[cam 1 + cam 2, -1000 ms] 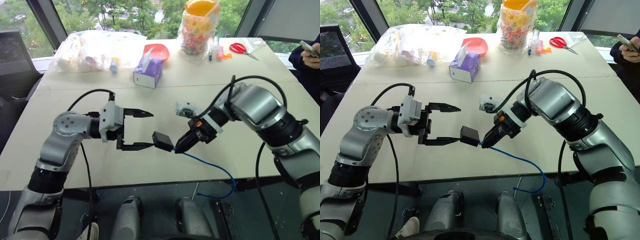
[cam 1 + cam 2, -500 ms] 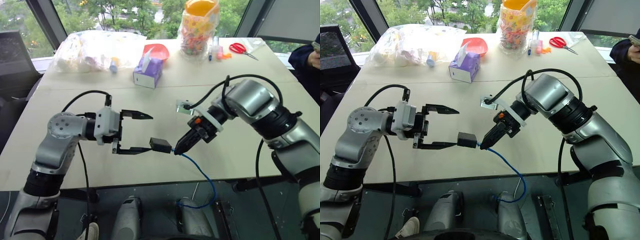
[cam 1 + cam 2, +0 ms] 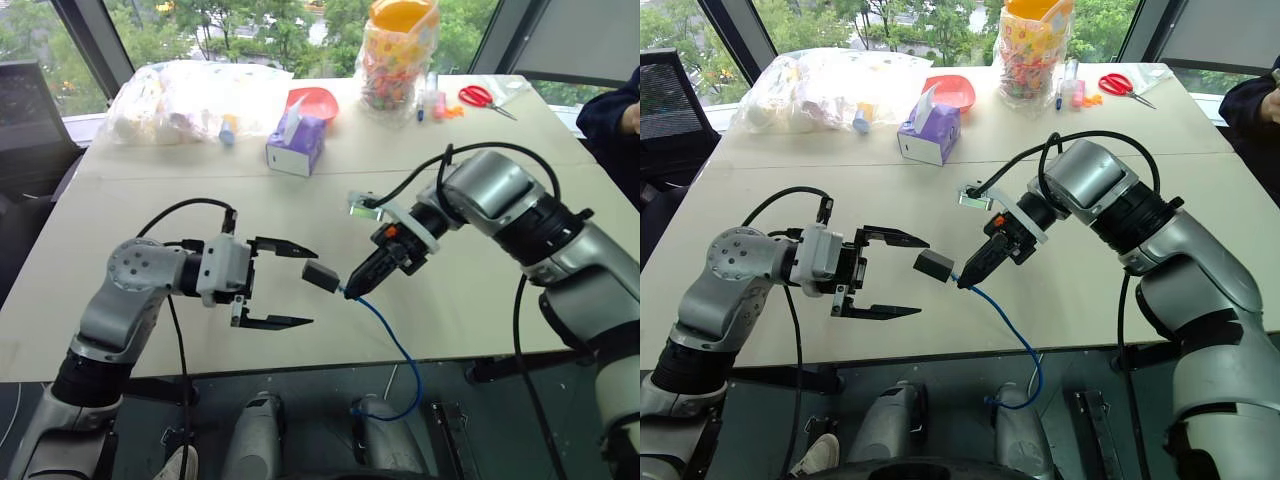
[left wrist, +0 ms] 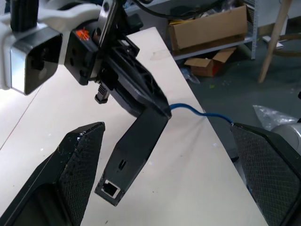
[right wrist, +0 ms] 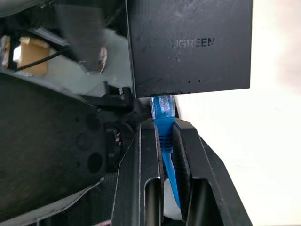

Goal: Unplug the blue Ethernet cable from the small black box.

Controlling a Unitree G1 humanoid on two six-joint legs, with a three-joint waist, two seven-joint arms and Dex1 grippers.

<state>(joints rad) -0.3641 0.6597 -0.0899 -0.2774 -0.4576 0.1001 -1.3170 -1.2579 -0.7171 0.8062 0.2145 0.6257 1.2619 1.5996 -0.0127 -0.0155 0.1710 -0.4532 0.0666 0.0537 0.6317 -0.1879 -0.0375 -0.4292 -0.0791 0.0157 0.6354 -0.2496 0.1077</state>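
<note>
My left gripper level, pointing right, fingers spread wide, holding nothing. My right gripper angled down-left, fingers pressed together, pinching thin bright-blue Ethernet cable just behind plug. Small matte-black squarish box hangs off plug, in air between my spread left fingers, apart from both. Cable droops past edge of pale beige table. Windows, trees beyond.

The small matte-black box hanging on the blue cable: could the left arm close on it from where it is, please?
Probably yes. The small matte-black box hangs between the left gripper's open jaws, nothing between; the right gripper pinches only the blue Ethernet cable.
</note>
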